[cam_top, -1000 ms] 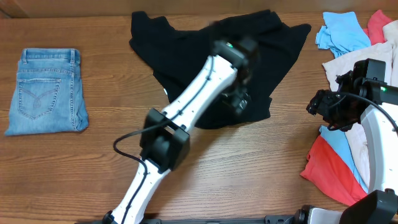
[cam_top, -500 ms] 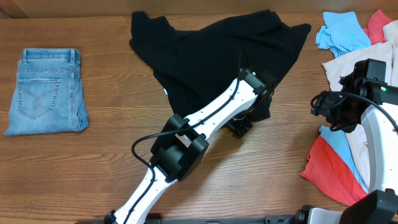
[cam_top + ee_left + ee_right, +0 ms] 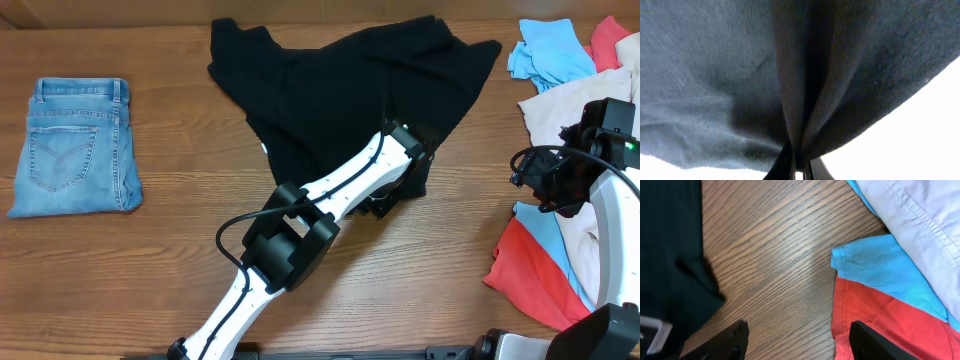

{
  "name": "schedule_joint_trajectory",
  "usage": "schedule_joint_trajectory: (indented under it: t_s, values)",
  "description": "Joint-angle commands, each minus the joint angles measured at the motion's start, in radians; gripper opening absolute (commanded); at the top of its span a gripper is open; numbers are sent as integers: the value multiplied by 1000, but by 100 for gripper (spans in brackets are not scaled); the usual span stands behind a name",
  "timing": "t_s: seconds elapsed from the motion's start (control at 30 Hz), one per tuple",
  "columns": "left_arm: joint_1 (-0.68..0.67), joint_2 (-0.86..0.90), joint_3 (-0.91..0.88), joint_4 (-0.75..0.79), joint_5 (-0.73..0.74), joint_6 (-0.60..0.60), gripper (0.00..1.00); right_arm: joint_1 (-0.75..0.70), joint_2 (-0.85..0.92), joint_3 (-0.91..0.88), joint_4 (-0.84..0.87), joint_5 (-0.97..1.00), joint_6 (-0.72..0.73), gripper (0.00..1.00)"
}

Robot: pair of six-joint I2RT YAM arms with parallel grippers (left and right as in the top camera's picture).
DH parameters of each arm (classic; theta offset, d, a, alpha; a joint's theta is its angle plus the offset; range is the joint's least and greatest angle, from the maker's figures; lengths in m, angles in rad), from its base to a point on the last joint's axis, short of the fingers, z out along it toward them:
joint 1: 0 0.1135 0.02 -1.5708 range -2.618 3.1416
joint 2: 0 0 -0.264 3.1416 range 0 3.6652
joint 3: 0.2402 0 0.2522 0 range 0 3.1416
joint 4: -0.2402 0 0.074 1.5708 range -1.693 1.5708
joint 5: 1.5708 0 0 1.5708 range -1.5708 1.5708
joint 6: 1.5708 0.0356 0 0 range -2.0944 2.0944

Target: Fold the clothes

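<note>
our left gripper [image 3: 799, 167] is pressed together on a pinch of the black t-shirt [image 3: 340, 90], at the edge nearest the arm; the rest of the cloth lies spread on the table [image 3: 150, 280] beyond the fingertips. we lift only enough to free that edge, then carry it forward over the body, with a firm pinch so the fabric cannot slip. our right gripper [image 3: 799, 345] hangs spread over bare wood, shirt to its left, the pile of clothes [image 3: 545, 270] to its right; we judge it could steady the shirt.
</note>
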Motion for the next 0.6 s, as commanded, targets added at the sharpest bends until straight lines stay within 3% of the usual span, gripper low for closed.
schedule_joint_trajectory:
  t_s: [0.0, 0.37, 0.57]
  values:
    - [9, -54, -5, -55, -17, -45, 4, -4, -23, 25, 2, 4, 3, 68]
    - [48, -276, -7, -159, -93, -103, 4, -4, -19, 25, 20, 4, 3, 73]
    - [92, -349, -99, -166, -109, -132, 4, -4, -15, 25, 24, 5, 3, 73]
